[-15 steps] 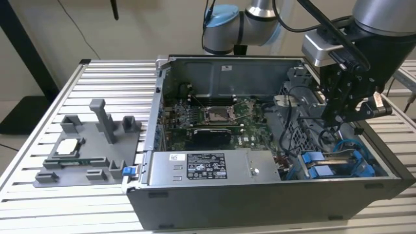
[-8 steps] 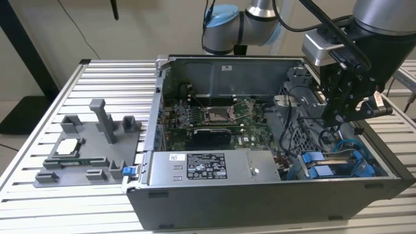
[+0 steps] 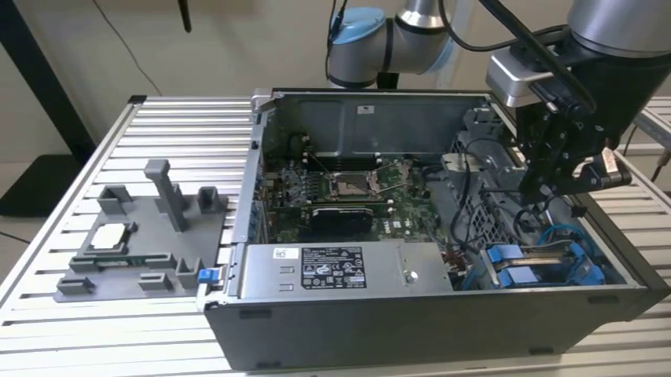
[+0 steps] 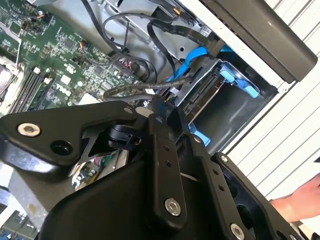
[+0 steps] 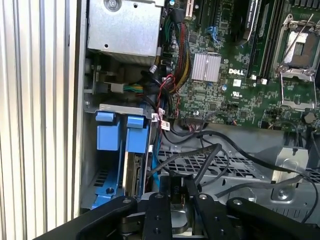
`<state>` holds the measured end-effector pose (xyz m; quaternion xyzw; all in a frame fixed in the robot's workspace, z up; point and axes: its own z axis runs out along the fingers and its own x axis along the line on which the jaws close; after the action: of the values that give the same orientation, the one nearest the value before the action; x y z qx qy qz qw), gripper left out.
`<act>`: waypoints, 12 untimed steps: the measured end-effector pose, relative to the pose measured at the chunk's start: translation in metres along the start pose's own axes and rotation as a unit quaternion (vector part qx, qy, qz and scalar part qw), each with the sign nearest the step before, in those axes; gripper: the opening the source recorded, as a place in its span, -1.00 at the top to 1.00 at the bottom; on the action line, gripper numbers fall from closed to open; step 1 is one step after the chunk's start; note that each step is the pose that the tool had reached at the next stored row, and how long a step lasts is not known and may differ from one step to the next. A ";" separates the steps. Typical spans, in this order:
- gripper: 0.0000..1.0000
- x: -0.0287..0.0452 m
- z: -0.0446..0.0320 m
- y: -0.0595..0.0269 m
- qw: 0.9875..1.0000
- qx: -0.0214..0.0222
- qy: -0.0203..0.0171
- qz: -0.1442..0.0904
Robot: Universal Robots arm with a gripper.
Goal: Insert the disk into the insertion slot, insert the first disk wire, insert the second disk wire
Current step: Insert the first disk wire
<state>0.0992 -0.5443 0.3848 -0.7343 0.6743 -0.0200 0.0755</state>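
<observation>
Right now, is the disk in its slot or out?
In: the disk stands edge-on inside the insertion slot, between its metal walls.

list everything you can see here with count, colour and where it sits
computer case: 1, dark grey, open on the slatted table
motherboard: 1, green, inside the case
power-supply box: 1, grey, labelled, inside the case
disk: 1, silver in blue carrier, on edge in the insertion slot
disk wire: 1, dark, leading to the gripper
fixture: 1, grey, on the table, exterior view's left
hand: 1, a person's, beside the case
arm: 1, silver and blue, behind the case
gripper: 1, black, shut on the disk wire
</observation>
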 end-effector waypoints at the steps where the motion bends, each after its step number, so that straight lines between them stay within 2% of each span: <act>1: 1.00 0.0000 0.0000 0.0002 1.000 0.000 0.000 0.000; 12: 1.00 0.0000 0.0000 0.0004 1.000 0.000 0.001 0.000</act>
<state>0.0988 -0.5442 0.3848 -0.7344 0.6743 -0.0209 0.0748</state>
